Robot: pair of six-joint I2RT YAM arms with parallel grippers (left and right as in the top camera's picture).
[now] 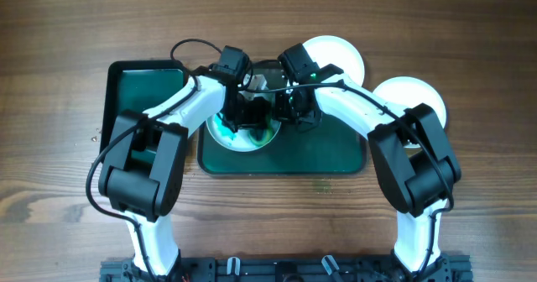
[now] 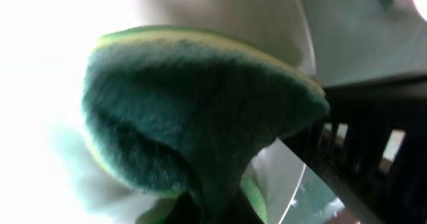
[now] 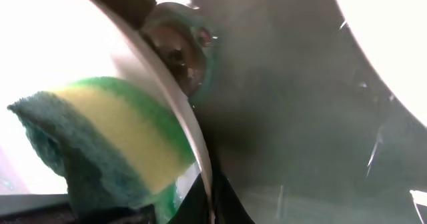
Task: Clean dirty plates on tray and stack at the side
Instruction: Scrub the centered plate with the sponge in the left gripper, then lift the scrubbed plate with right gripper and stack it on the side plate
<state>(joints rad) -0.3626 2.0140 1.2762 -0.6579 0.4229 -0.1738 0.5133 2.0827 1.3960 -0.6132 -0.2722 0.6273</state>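
Observation:
A white plate (image 1: pixel 252 141) with green smears stands tilted at the left end of the large dark green tray (image 1: pixel 336 156). My right gripper (image 1: pixel 289 110) is shut on its rim; the right wrist view shows the fingers (image 3: pixel 210 197) clamping the thin white edge (image 3: pixel 175 84). My left gripper (image 1: pixel 239 114) is shut on a green and yellow sponge (image 2: pixel 200 111), which is pressed against the plate's white face (image 2: pixel 40 57). The sponge also shows in the right wrist view (image 3: pixel 113 137). Two clean white plates lie on the table at the right, one far (image 1: pixel 340 55) and one nearer (image 1: pixel 411 97).
A smaller black-rimmed green tray (image 1: pixel 147 89) lies to the left of the big tray, under my left arm. The right part of the big tray is bare. Both arms cross over the middle of the wooden table.

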